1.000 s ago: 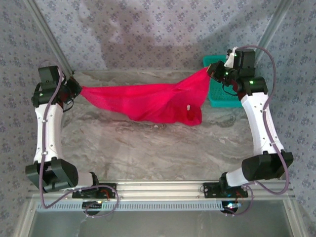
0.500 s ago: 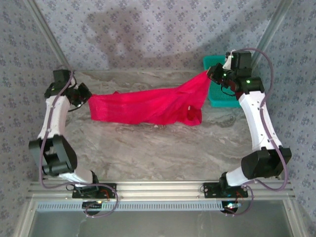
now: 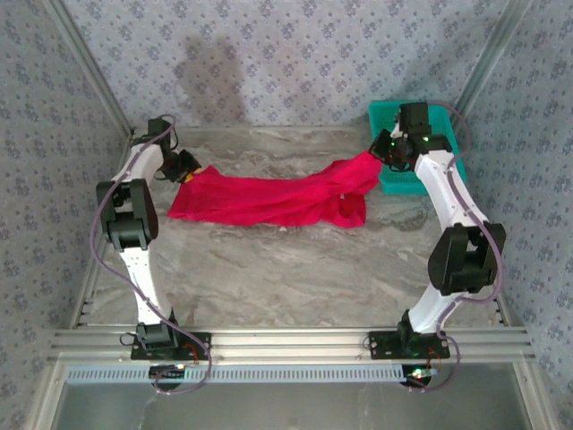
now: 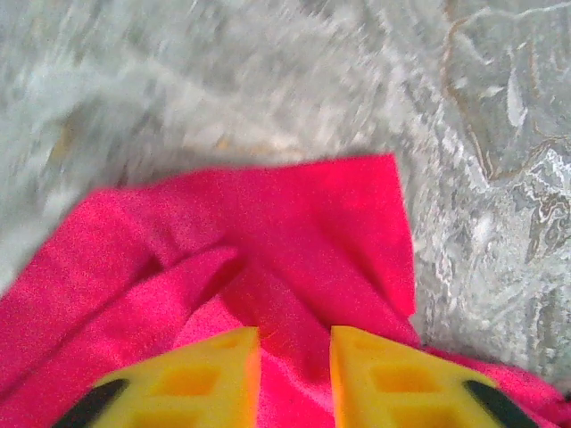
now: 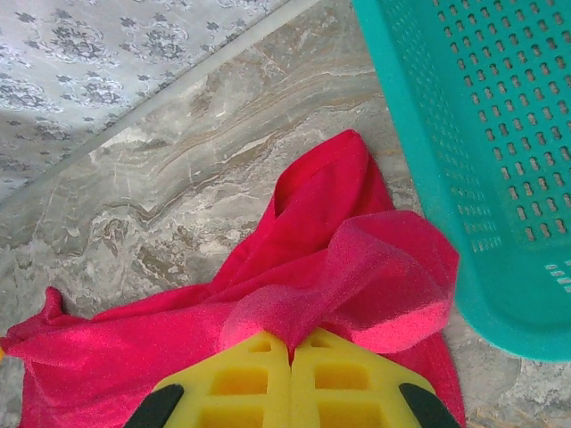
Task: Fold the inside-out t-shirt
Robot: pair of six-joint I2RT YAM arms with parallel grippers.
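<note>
Across the far half of the grey marble desk (image 3: pixel 286 269): bright red cloth t-shirt (image 3: pixel 269 199), crumpled, lying left to right. Right gripper (image 5: pixel 292 343) clamped on its right end, just beside the teal plastic mesh basket (image 5: pixel 464 134). Left gripper (image 4: pixel 294 343) jaws parted at the left end (cloth under the gap).

Shirt: bright red cloth t-shirt (image 3: pixel 269 199), stretched across grey marbled table (image 3: pixel 286 269)
Right end: at right gripper (image 3: pixel 383 154), beside teal plastic mesh basket (image 3: pixel 398 182)
Left end: at left gripper (image 3: pixel 186 167)

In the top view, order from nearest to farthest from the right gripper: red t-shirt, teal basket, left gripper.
1. red t-shirt, held in the right gripper.
2. teal basket, just to its right.
3. left gripper, far left.
</note>
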